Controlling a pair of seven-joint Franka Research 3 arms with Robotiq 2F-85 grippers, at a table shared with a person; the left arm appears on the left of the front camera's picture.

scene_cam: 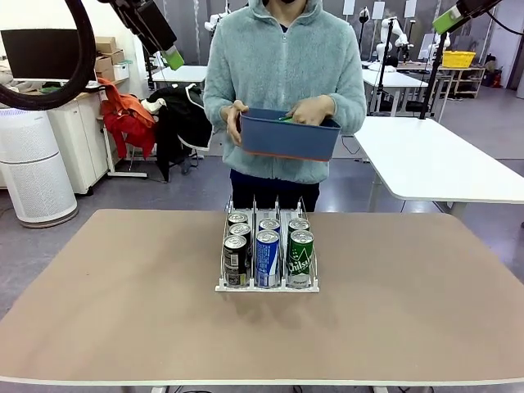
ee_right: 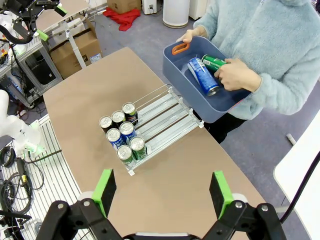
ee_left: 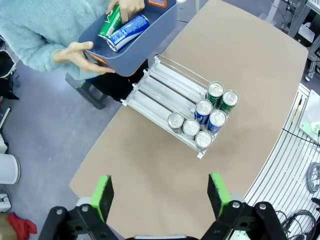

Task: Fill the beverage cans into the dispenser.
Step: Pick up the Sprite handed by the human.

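While the blue beverage can [ee_right: 202, 76] lies on its side, crosswise to the lanes, in the bin [ee_right: 220, 107] a person holds at twelve o'clock beyond the dispenser [ee_left: 165, 90], left gripper [ee_left: 160, 192] and right gripper [ee_right: 163, 187] hang spread and empty, neither clearly nearer.

Grey floor [scene_cam: 123, 196], white tables [scene_cam: 426, 160] behind, white air purifier [scene_cam: 33, 168] at left

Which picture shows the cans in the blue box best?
Right wrist view: it looks down into the blue bin, with the blue can and green can plain inside. Left wrist view shows them at its edge; front view shows the bin's outer wall instead.
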